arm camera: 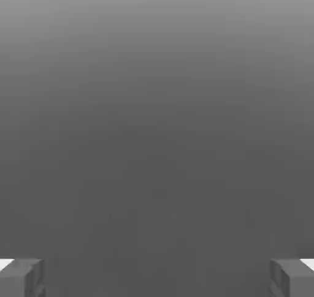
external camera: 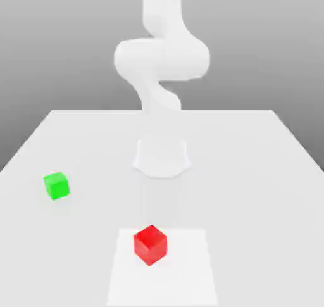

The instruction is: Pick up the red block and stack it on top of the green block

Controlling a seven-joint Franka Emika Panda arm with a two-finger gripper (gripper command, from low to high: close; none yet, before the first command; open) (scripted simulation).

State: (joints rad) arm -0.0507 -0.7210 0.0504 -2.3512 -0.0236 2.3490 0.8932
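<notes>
The red block (external camera: 150, 244) sits on the white table near its front edge, on a slightly brighter square patch (external camera: 190, 274). The green block (external camera: 56, 185) rests on the table toward the exterior view's left, farther back than the red one and well apart from it. In the hand view my gripper (arm camera: 157, 278) is open: two grey fingertips (arm camera: 22, 277) stand wide apart with nothing between them, against a plain grey background. Neither block is touched or held.
The white arm (external camera: 162, 56) rises from its round base (external camera: 162, 157) at the table's middle, behind both blocks. The table (external camera: 253, 173) stretches wide to the exterior view's right.
</notes>
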